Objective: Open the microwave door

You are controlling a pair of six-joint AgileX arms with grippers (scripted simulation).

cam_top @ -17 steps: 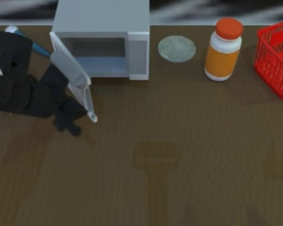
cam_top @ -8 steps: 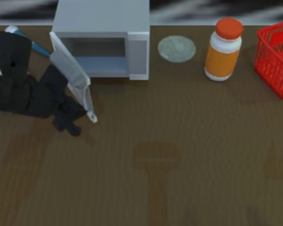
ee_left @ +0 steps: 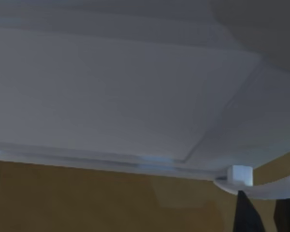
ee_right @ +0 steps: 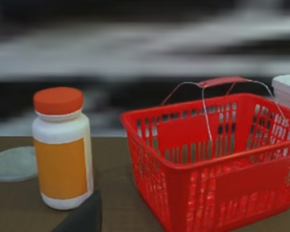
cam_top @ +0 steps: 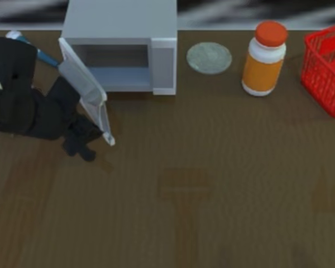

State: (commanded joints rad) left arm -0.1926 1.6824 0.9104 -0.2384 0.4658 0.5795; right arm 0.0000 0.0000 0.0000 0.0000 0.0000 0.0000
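the microwave point(cam_top: 120, 25) stands at the far edge of the worktop point(cam_top: 223, 195), toward its left corner, its cavity facing the near edge. the microwave door point(cam_top: 85, 92) is hinged on the left side and stands swung well out, slanting from the hinge toward the near edge, so the cavity is wide open; its free edge with the white handle point(cam_top: 109, 137) is the point farthest from the box. in the left wrist view the door panel point(ee_left: 111, 92) fills most of the picture, with the small handle block point(ee_left: 240, 175) at its lower edge. the left gripper point(cam_top: 84, 142) sits on the left side of the door, right by that free edge, close against the handle; whether its fingers are apart or together cannot be told. the left arm point(cam_top: 22, 95) lies along the worktop's left edge. along the far edge, right of the microwave, are a grey round disc point(cam_top: 209, 57), an orange bottle point(cam_top: 263, 58) and a red basket point(cam_top: 326, 70) at the right edge. the middle and near edge of the worktop are bare wood. the right gripper point(ee_right: 82, 217) shows only as a dark tip in the right wrist view; its state cannot be told.
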